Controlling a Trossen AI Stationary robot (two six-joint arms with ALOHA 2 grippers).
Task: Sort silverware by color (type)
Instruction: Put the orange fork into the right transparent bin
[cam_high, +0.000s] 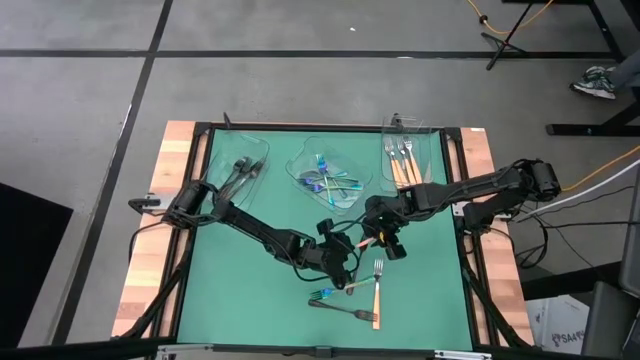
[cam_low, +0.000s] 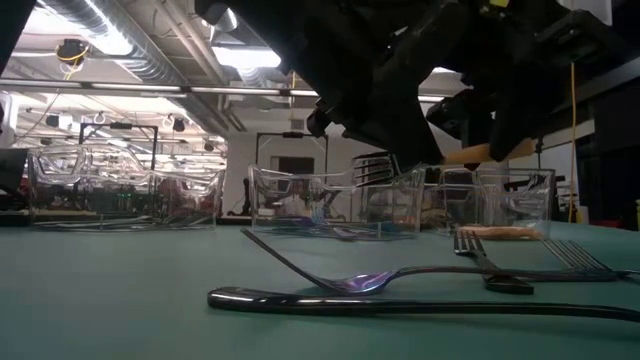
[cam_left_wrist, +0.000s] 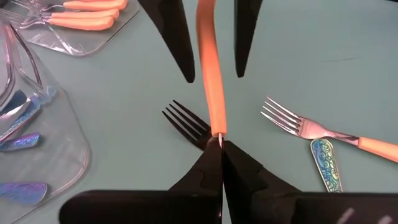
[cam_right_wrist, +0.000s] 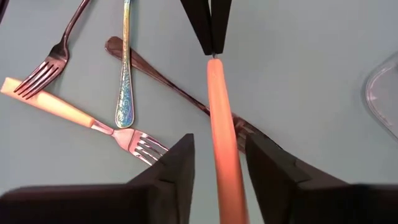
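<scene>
An orange-handled utensil (cam_left_wrist: 210, 68) is pinched at its metal neck by the left gripper (cam_left_wrist: 221, 144), whose fingers are squeezed tight together on it, up off the green mat (cam_high: 250, 290). The other end of that same handle sits between the parted fingers of the right gripper (cam_right_wrist: 217, 163), with gaps seen on both sides, so no clamp there.

Right under the handoff a dark fork (cam_left_wrist: 186, 122) is lying on the mat, and just beside it an orange-handled fork (cam_left_wrist: 329, 132) and a blue-patterned piece (cam_left_wrist: 326, 163) are spread out.

Farther past the grippers, three clear trays are lined up: orange-handled forks (cam_high: 402, 160) in one, iridescent blue pieces (cam_high: 328, 182) in the middle one, dark utensils (cam_high: 240, 172) in the last.
</scene>
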